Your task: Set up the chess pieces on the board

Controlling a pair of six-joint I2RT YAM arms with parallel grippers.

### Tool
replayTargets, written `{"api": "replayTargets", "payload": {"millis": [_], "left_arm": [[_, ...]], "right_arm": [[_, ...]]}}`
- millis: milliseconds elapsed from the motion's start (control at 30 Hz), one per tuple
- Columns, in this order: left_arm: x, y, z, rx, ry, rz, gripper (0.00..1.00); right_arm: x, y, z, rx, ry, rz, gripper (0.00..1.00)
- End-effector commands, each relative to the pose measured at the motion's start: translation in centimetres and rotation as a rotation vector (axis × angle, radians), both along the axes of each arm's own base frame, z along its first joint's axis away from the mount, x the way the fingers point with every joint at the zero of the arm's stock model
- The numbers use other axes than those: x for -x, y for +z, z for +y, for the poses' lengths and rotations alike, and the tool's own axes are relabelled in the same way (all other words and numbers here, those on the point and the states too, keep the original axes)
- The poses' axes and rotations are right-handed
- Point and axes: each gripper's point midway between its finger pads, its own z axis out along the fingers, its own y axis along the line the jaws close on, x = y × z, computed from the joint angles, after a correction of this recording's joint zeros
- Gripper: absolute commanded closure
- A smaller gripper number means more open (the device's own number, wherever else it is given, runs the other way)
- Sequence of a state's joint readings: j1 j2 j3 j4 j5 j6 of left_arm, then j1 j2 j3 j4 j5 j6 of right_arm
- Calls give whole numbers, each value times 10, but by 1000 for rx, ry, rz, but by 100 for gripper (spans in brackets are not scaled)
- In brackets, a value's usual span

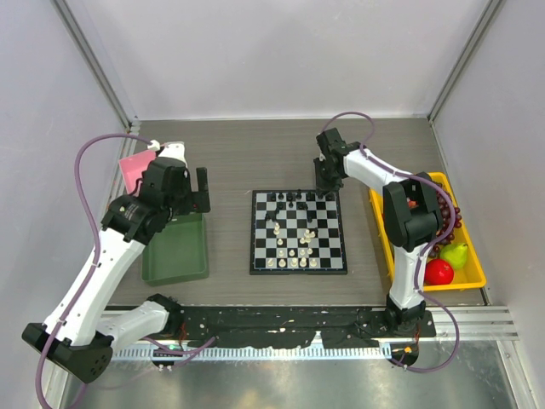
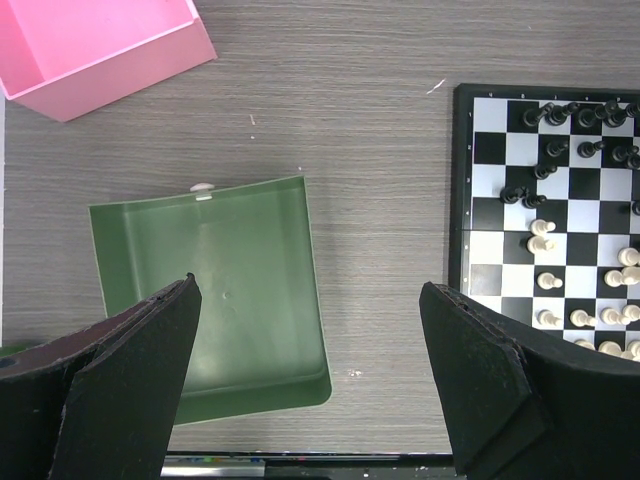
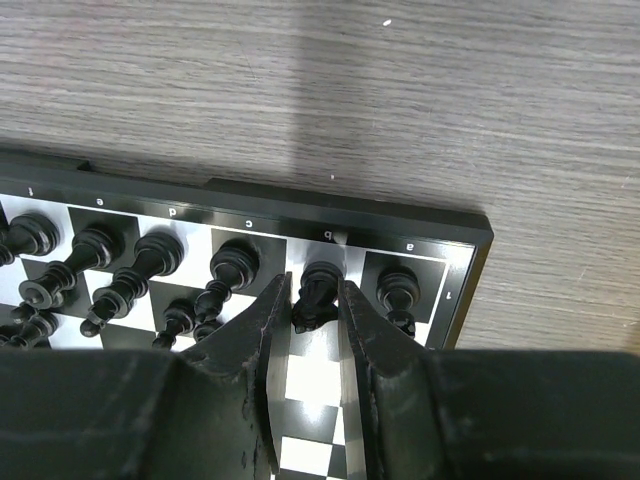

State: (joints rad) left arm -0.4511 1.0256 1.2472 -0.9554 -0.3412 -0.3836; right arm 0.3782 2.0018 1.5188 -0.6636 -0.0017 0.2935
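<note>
The right end effector [image 3: 312, 296] is closed to a narrow gap, with a black piece [image 3: 318, 285] held between its two fingers. That piece stands in the back row of the board [image 3: 250, 207], on the square under the border letter "b". Along the same border strip the letters "e", "d", "c", "b" and "a" can be read. A mark on the side border by the corner is too small to make out. More black chess pieces [image 3: 150, 262] stand to either side of the held one, one per lettered square, with a second row behind them.

From above, the black pieces [image 1: 294, 198] crowd the far rows, while the white pieces [image 1: 294, 262] sit along the near edge. A few white ones are scattered mid-board. The board lies flat in the middle of the worktop [image 1: 230, 162].

The left end effector [image 2: 310, 292] is spread wide and holds nothing. It hangs over the far right corner of a green tray [image 2: 250, 250]. A small white bit [image 2: 203, 187] sits at the tray's far rim. Beyond that is a pink box [image 2: 90, 50].

At the right side of the worktop, a yellow tray [image 1: 467, 279] holds a red apple [image 1: 438, 272], a green pear [image 1: 456, 254] and dark grapes [image 1: 448, 213].
</note>
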Motion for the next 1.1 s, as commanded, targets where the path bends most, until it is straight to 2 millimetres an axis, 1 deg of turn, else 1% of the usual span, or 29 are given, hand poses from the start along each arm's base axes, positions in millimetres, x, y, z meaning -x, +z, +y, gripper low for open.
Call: {"api": "replayTargets", "payload": {"millis": [0, 133, 200, 300, 367, 467, 600, 733, 800, 833, 867, 900, 933, 967, 1000, 1033, 1067], "left_arm": [[-4, 19, 4, 2, 11, -53, 1], [-4, 18, 4, 2, 8, -50, 1], [-3, 18, 5, 3, 10, -51, 1], [-1, 17, 4, 4, 8, -49, 1], [-1, 17, 5, 5, 8, -49, 1], [-1, 17, 3, 13, 6, -51, 1], [-1, 20, 2, 25, 2, -59, 1], [-1, 19, 0, 30, -3, -55, 1], [-1, 18, -1, 32, -7, -53, 1], [-2, 18, -1, 35, -9, -55, 1], [-2, 18, -1, 37, -8, -56, 1], [-2, 18, -2, 38, -9, -56, 1], [-1, 17, -2, 38, -10, -51, 1], [-2, 17, -2, 40, -10, -50, 1], [-2, 17, -3, 41, -13, -51, 1], [-2, 17, -3, 41, -13, -51, 1], [-2, 16, -3, 40, -13, -50, 1]], "right_arm": [[-13, 11, 12, -58, 7, -40, 79], [-12, 10, 12, -58, 4, -37, 79], [-12, 11, 12, -56, 1, -38, 77], [-10, 17, 12, -60, 5, -36, 66], [-12, 28, 10, -59, 0, -56, 60], [-14, 49, 8, -60, -3, -101, 57], [-11, 79, 6, -68, 3, -152, 56], [4, 89, 11, -95, 29, -158, 55], [16, 87, 15, -100, 47, -140, 55], [21, 88, 20, -107, 63, -142, 55], [27, 83, 20, -101, 69, -126, 54], [32, 82, 24, -99, 83, -125, 54], [39, 76, 23, -91, 84, -107, 53], [45, 75, 25, -89, 94, -101, 53], [50, 68, 25, -84, 89, -84, 53], [56, 66, 26, -78, 95, -80, 53], [62, 59, 25, -71, 89, -62, 53]]}}
